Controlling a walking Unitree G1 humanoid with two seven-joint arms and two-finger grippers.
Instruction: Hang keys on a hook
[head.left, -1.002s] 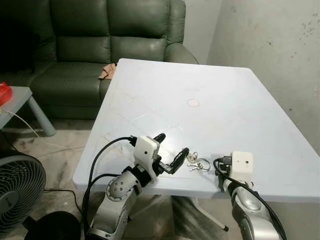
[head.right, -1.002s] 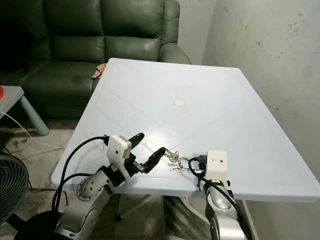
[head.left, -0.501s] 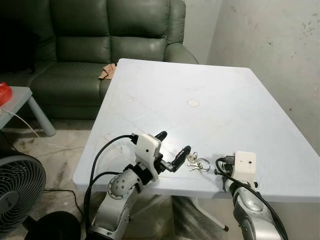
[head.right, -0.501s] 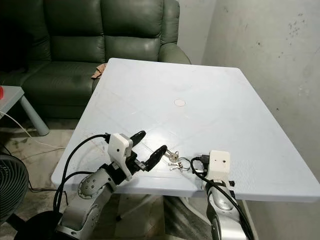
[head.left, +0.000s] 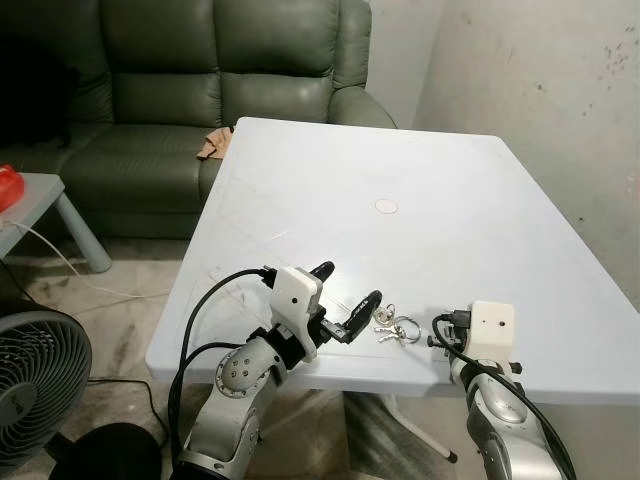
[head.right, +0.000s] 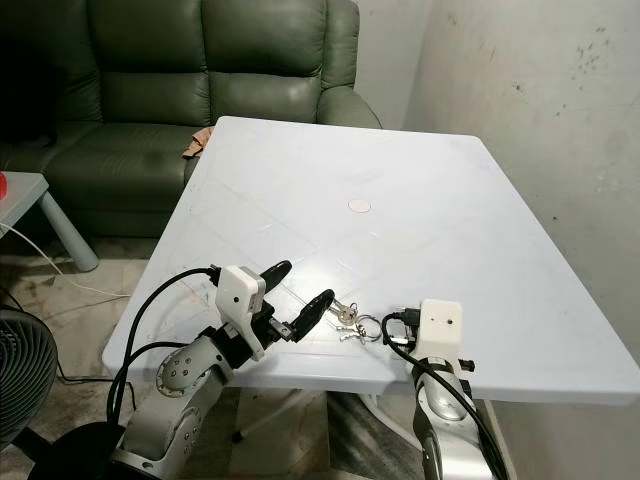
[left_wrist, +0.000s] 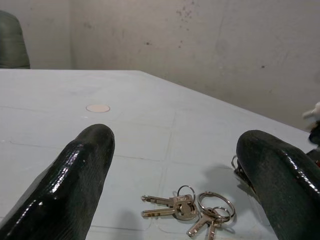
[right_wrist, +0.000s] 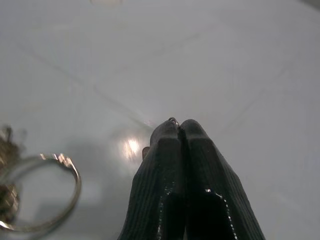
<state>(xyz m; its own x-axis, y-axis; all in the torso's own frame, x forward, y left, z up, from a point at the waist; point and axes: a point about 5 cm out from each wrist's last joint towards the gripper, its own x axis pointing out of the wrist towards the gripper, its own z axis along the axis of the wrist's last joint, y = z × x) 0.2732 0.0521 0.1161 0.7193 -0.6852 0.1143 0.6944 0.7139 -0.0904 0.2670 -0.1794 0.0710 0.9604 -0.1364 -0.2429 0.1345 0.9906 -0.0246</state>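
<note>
Keys (head.left: 395, 327) lie on the white table (head.left: 420, 190) near its front edge. Left gripper (head.left: 345, 290) spread wide, empty, just beside them; right gripper (right_wrist: 181, 131) pressed closed on a ring with keys, close by.

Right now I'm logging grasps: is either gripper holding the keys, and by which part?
The right gripper holds a ring with keys in its fingertips. Other keys lie on the table ahead of the left gripper's open fingers; the right gripper is shut beside them.

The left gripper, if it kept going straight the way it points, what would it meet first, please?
Most likely the wall beyond the table, passing above the keys that lie on the table.
</note>
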